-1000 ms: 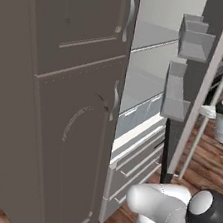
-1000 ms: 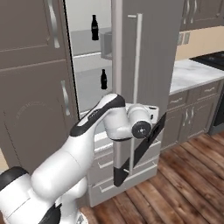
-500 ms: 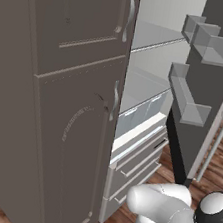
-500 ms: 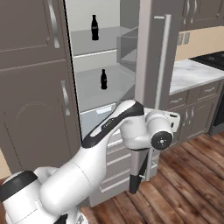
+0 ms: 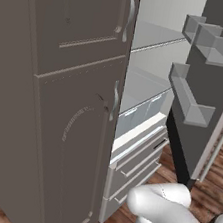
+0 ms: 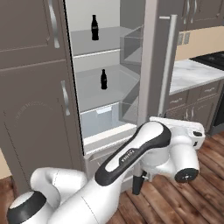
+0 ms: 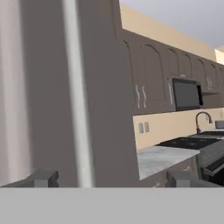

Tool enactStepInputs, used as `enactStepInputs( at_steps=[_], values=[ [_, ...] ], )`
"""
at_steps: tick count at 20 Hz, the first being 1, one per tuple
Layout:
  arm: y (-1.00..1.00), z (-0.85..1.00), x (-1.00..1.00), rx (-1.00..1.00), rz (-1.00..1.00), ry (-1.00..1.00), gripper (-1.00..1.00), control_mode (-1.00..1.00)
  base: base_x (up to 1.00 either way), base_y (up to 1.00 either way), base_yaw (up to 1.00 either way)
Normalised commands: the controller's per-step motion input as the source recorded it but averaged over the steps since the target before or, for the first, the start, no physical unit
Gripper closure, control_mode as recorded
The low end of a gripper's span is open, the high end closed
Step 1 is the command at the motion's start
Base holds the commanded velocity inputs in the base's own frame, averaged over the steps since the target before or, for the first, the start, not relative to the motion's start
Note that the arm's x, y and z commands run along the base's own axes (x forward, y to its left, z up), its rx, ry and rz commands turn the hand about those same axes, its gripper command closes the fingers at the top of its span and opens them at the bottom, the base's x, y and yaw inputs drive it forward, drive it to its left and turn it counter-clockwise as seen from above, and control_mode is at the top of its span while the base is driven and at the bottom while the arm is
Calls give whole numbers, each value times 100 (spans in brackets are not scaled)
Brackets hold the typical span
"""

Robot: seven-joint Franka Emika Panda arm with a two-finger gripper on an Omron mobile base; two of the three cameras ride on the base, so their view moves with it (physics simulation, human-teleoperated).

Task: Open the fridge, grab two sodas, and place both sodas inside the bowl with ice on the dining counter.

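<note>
The fridge [image 6: 131, 65] door now stands wider (both sodas [image 6: 103, 79] shelved), the end effector [image 7: 111, 178] spread open off its handle [image 7: 78, 96].

sodas [image 6: 94, 27]: 2 | fridge [image 6: 153, 65]: 1 | door bins [image 5: 214, 48]: 2

Brown-grey arched-panel cabinet [image 5: 59, 100] stands on wood-plank floor [image 6: 183, 201], beige wall [image 7: 175, 35] above a marble counter [image 6: 188, 74].

We see a brown-grey arched-panel cabinet [image 5: 59, 100], a marble wall counter [image 6: 192, 72], a stove [image 7: 186, 142] and a faucet [image 7: 201, 120].
</note>
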Motion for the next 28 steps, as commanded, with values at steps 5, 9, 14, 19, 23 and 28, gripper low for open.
enactStepInputs(
  at_steps=[5,9,14,19,23,28],
  values=[
    [-5,23,-96,0,-8,-21,-100,-100,0,0,0],
    [37,40,-61,0,-6,-13,-100,-100,0,0,0],
    [72,44,-25,-2,-9,-8,-100,-100,0,0,0],
    [83,41,-7,-6,-11,-3,-100,-100,0,0,0],
    [85,40,-2,-8,-10,0,-100,-100,0,0,0],
    [81,34,0,-10,-9,0,-100,-100,0,0,0]
  ],
)
